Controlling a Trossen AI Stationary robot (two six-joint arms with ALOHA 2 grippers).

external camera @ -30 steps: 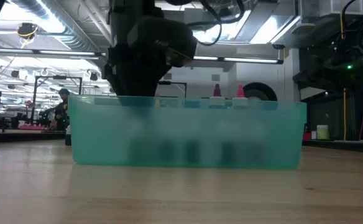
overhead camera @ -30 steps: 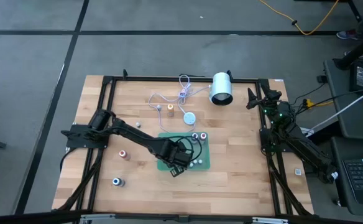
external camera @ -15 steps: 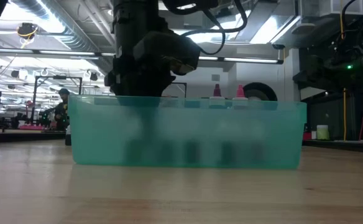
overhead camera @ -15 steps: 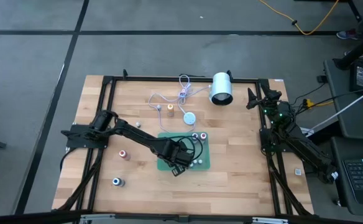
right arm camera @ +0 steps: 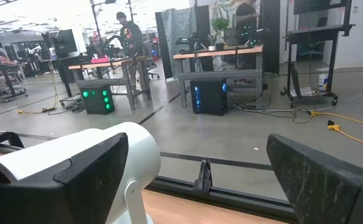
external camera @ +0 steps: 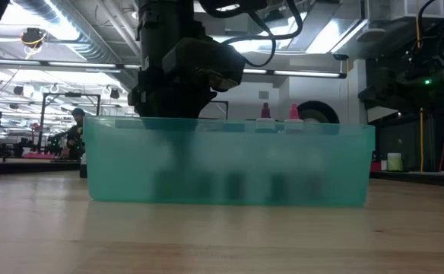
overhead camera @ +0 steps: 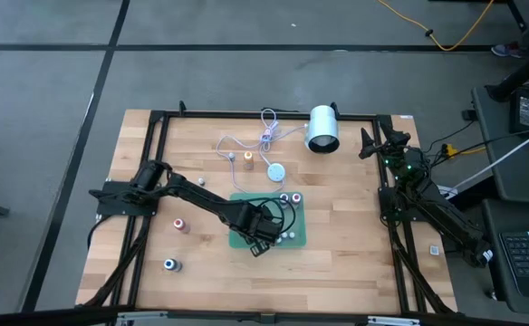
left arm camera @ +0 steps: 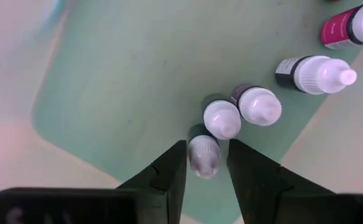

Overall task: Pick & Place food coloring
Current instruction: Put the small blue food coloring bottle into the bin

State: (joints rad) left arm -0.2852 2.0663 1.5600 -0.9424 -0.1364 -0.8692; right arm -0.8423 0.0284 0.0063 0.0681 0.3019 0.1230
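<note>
The green tray (overhead camera: pixel 246 201) sits mid-table. My left gripper (overhead camera: pixel 272 237) hangs over the tray's near right part, opening around one tiny white-capped food coloring bottle (left arm camera: pixel 204 155). Two more white-capped bottles (left arm camera: pixel 222 118) (left arm camera: pixel 259 104) stand upright on the tray floor just beyond it. A tilted one (left arm camera: pixel 315 73) and a magenta one (left arm camera: pixel 349 25) are farther off. Other bottles stand on the wood: orange (overhead camera: pixel 247 160), red (overhead camera: pixel 181 225), blue (overhead camera: pixel 169 265). My right gripper (right arm camera: pixel 200 180) waits open at the table's far right, facing the white cylinder (overhead camera: pixel 322 129). My left gripper has the small bottle's body just under its white cap (left arm camera: pixel 197 163) between its two fingers (left arm camera: pixel 169 171), coming from above and pointing down. The bottle stands upright inside the tray. I cannot see whether its base touches the tray floor.
A white round disc (overhead camera: pixel 275 170) on a thin looped cable (overhead camera: pixel 266 136) lies beyond the tray. Black frame rails (overhead camera: pixel 160 163) run along the table's sides. In the low view the tray's translucent wall (external camera: pixel 229 164) blurs what is inside; two pink tops (external camera: pixel 265 113) show above its rim.
The left gripper moved down into the tray by a small amount during the first half second, then stayed still. The bottle went down with it.
</note>
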